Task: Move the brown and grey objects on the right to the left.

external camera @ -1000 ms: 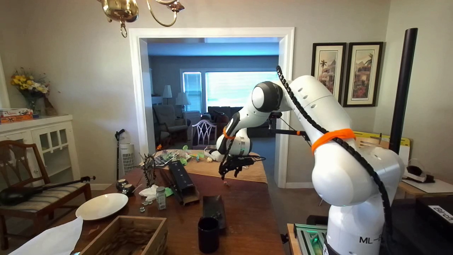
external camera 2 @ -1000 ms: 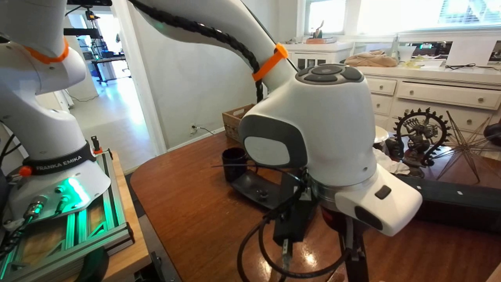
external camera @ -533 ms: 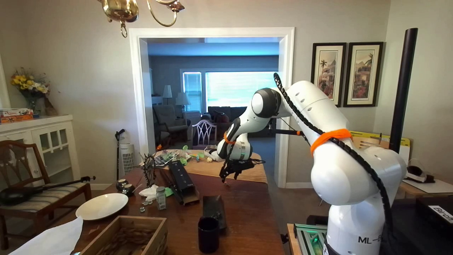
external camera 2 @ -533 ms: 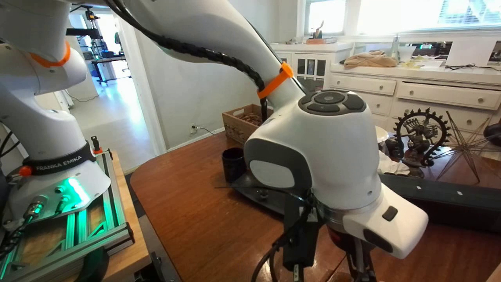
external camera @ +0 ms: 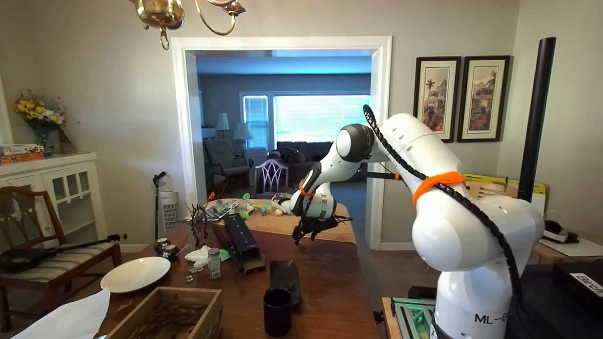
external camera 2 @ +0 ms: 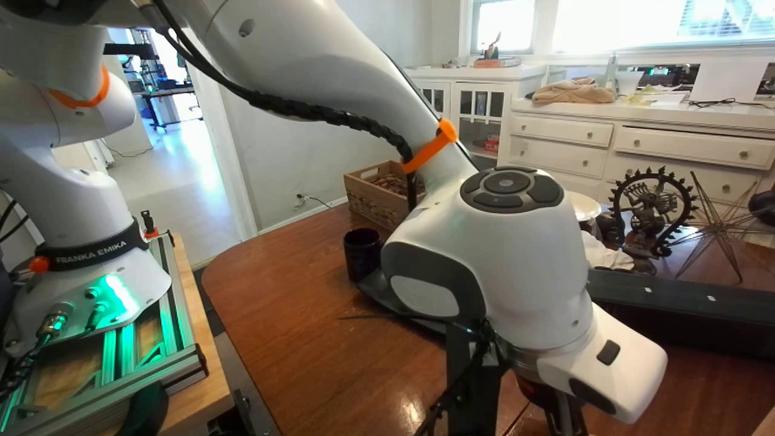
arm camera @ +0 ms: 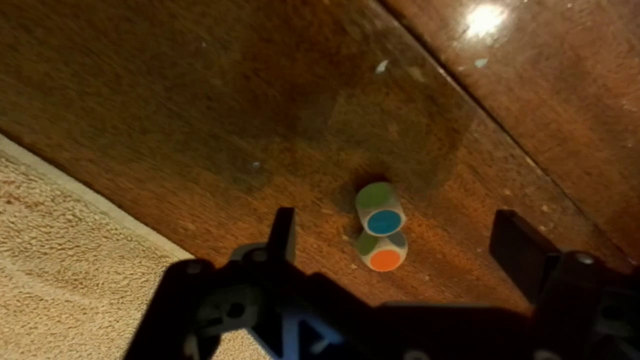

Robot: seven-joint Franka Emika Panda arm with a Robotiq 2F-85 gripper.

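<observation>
Two small pale rounded blocks lie together on the brown table in the wrist view. The upper block [arm camera: 381, 207] shows green and blue dots and overlaps the lower block [arm camera: 383, 252], which shows green, grey and orange dots. Whether they are stacked or side by side I cannot tell. My gripper [arm camera: 392, 222] is open and empty, with a finger to each side of the blocks and touching neither. In an exterior view my gripper [external camera: 305, 234] hangs low over the table's far part. In an exterior view the arm's hand [external camera 2: 599, 363] hides the blocks.
A long black box [external camera: 245, 242], black tray [external camera: 285, 278], dark mug [external camera: 277, 313], wooden crate [external camera: 214, 301], white plate [external camera: 136, 274] and metal statue [external camera 2: 651, 212] stand on the table. A tan cloth [arm camera: 75, 265] lies beside the blocks, its edge near one finger.
The arm and gripper have come down toward the table. In an exterior view the hand has also shifted slightly right. The table objects have not visibly moved.
</observation>
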